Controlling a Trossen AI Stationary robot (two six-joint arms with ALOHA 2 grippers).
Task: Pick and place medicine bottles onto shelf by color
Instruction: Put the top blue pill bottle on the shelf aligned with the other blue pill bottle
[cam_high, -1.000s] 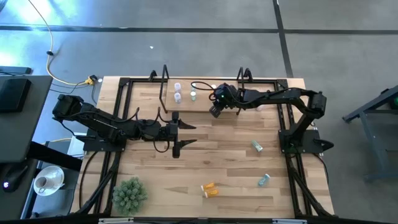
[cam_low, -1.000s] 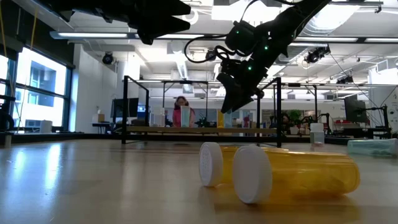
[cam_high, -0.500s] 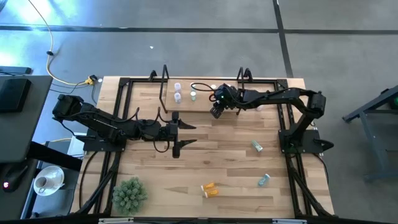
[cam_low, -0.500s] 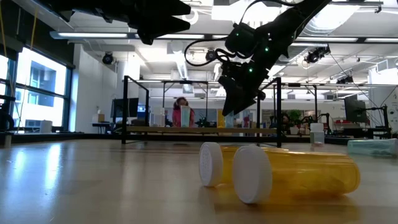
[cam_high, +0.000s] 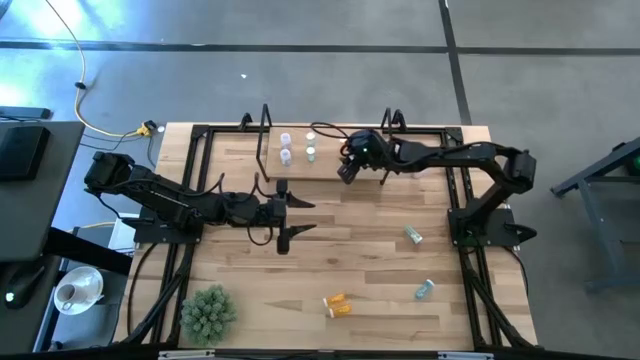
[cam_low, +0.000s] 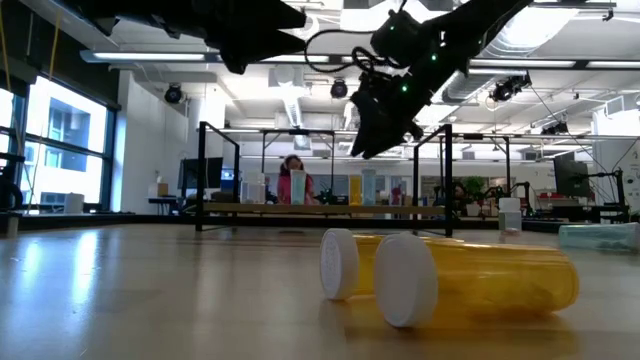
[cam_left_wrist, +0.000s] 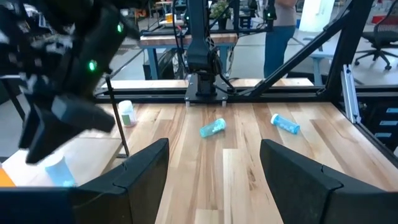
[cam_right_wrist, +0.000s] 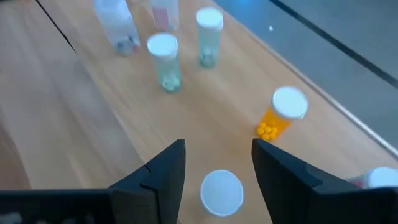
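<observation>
My right gripper (cam_high: 343, 172) hangs open above the light-wood shelf (cam_high: 320, 172) at the table's far side. Straight below it, between its fingers but apart from them, a white-capped bottle (cam_right_wrist: 222, 191) stands upright on the board. An orange bottle (cam_right_wrist: 280, 115) stands next to it. Two teal bottles (cam_right_wrist: 163, 59) (cam_right_wrist: 208, 34) and two whitish ones (cam_right_wrist: 118, 25) stand farther along the shelf. My left gripper (cam_high: 300, 215) waits open and empty above the table's middle. Two orange bottles (cam_high: 337, 303) and two teal ones (cam_high: 412, 235) (cam_high: 424, 289) lie on their sides on the table.
The shelf's black upright frames (cam_high: 265, 130) (cam_high: 393, 122) stand at both its ends. A green spiky plant ball (cam_high: 208, 312) sits at the near left corner. In the low view the two lying orange bottles (cam_low: 470, 275) fill the foreground. A person shows in the room beyond.
My right gripper has risen straight up from the shelf and drawn a little toward the table's far edge, staying over the same part of the board. The bottles on the shelf and on the table have kept their places.
</observation>
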